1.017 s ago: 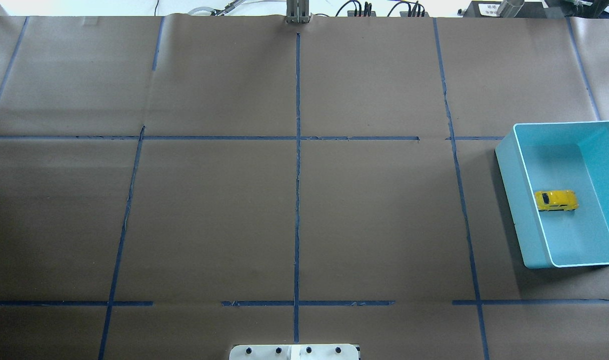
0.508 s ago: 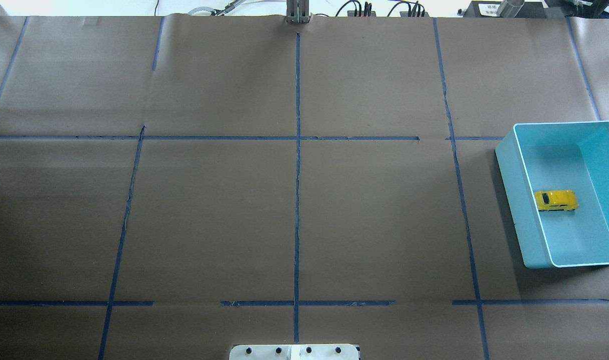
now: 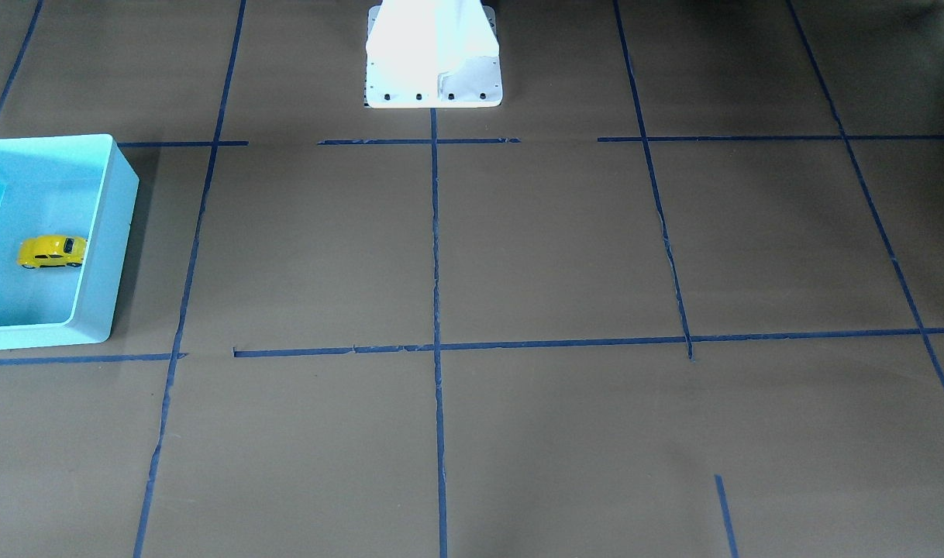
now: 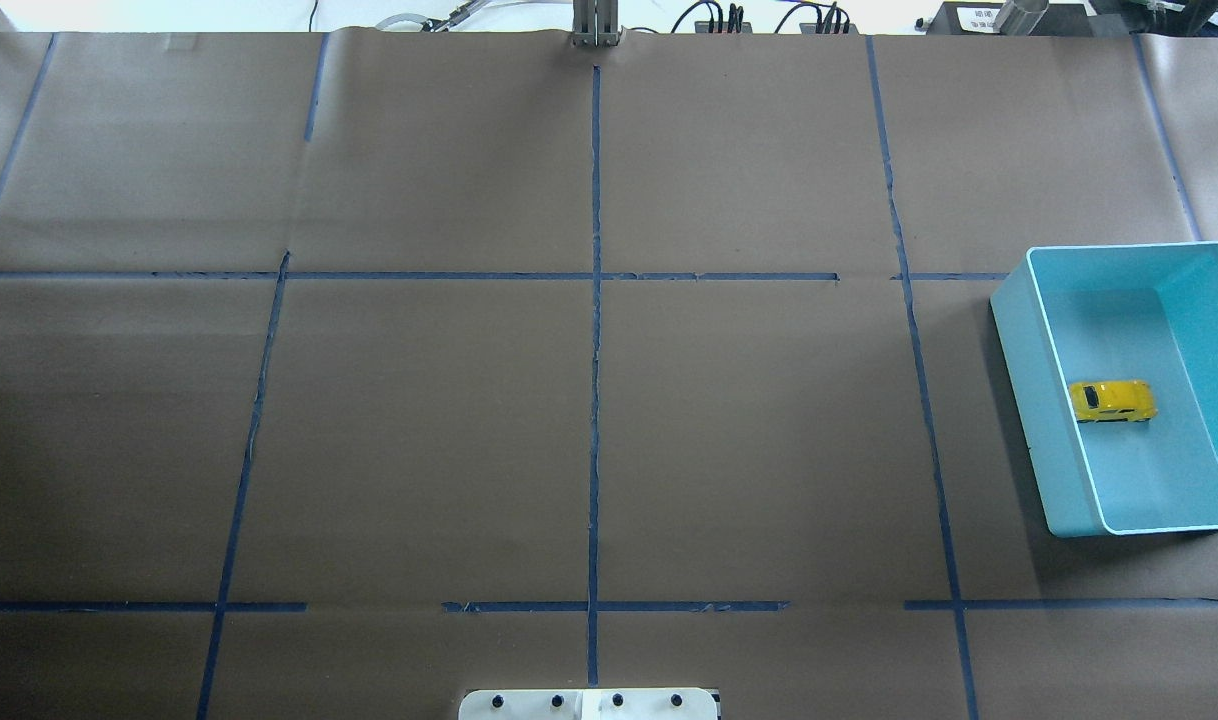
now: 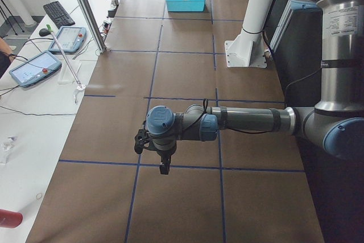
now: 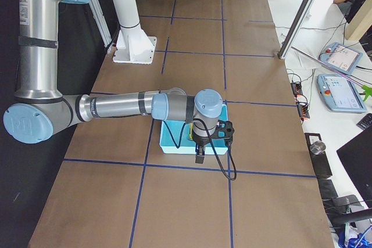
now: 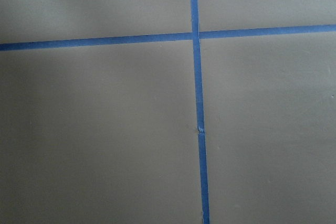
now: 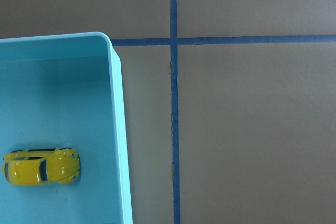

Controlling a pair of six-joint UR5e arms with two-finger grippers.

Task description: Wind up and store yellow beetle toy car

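Brown paper, front-facing view: covering the surface (image 3: 565, 248); blue tape lines (image 3: 435, 256) running across it in a grid; white robot base (image 3: 433, 54) standing at the top edge.
Bin, front-facing view: teal bin (image 3: 108, 248) sitting at the view's left edge, i.e. on the robot's right side; yellow beetle toy car (image 3: 51, 252) resting on its wheels inside, close to the wall nearest the middle of the surface.
Overhead view: yellow beetle toy car (image 4: 1112, 400) lying crosswise on the floor of the teal bin (image 4: 1039, 400), roughly halfway along its length, near its left wall.
Left side view: left arm (image 5: 250, 120) stretching out level above the surface (image 5: 182, 72); left end effector (image 5: 164, 168) pointing straight down, hanging clear of the paper; released or clenched, I cannot tell from here; teal bin (image 5: 185, 4) sitting at the far end.
Right side view: right arm (image 6: 116, 107) reaching out level over the teal bin (image 6: 174, 148); right end effector (image 6: 199, 158) pointing down, overlapping the bin's near wall in this view; released or clenched, cannot tell.
Left wrist view: camera looking down at brown paper, blue tape lines (image 7: 195, 35) crossing in the upper half.
Right wrist view: camera looking down on one corner of the teal bin (image 8: 118, 129); yellow beetle toy car (image 8: 42, 166) sitting inside at lower left, apart from the wall; blue tape lines (image 8: 174, 129) crossing just outside the bin.
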